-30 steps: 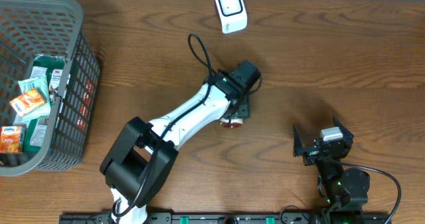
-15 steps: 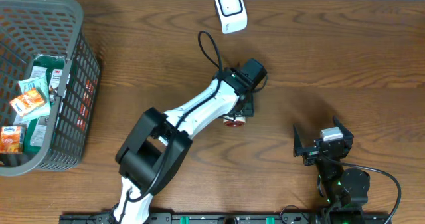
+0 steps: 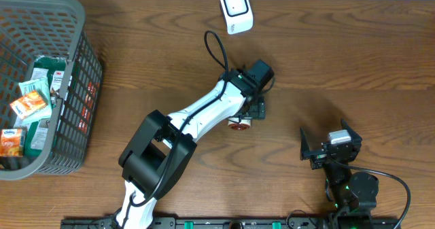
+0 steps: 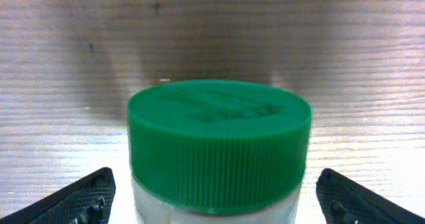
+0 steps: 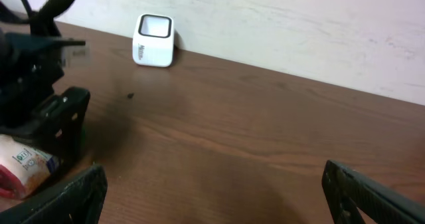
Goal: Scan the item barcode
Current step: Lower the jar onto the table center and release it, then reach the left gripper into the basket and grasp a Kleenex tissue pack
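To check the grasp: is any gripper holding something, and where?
Nothing is held. The left gripper is open around the green-capped jar, not touching it; the right gripper is open, empty.

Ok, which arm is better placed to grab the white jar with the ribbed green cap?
Left. The left gripper, open, straddles the ribbed green-capped jar; the right gripper sits well away from it.

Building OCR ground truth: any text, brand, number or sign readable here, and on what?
Nothing reads clearly.
On the scanner: dark side print, blurred.
On the green cap: raised marks, unreadable.
On the jar label: print too small.
On the packets in the basket: print too small.
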`<state>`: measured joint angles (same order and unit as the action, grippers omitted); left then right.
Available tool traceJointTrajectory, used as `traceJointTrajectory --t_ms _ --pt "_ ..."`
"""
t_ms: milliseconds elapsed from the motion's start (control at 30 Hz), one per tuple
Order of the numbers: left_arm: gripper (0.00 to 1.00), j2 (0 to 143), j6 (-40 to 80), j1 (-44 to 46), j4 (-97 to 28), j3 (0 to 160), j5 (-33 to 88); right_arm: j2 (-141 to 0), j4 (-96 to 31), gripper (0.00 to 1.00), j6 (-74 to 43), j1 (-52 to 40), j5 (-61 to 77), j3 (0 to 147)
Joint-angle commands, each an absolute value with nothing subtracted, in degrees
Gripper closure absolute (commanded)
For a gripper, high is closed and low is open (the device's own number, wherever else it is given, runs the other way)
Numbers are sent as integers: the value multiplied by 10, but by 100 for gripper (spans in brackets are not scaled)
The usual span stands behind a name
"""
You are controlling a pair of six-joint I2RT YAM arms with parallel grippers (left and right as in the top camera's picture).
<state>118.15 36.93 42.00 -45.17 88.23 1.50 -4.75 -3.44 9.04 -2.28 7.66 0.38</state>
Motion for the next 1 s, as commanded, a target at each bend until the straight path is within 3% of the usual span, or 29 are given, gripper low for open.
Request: traceJointTrajectory --t_ms 0,167,367,600,667,833,967 --pt "2 1160 332 401 -498 954 6 -45 -37 1 82 -23 74 3" --pt "3 1159 277 366 -638 1097 -2 -45 -37 1 82 -23 74 3" --pt "3 1125 266 277 -786 1268 -112 -45 -37 1 82 -23 74 3" --pt "3 995 307 28 -791 1305 -119 -45 -37 1 82 -23 74 3" --pt "3 978 316 -81 -785 1305 -119 -45 -37 1 82 -23 74 3" --pt "3 995 323 -254 -782 1300 -119 -45 -37 1 82 -23 74 3" --pt "3 1028 364 -343 -784 1276 -112 -45 -37 1 82 -23 74 3"
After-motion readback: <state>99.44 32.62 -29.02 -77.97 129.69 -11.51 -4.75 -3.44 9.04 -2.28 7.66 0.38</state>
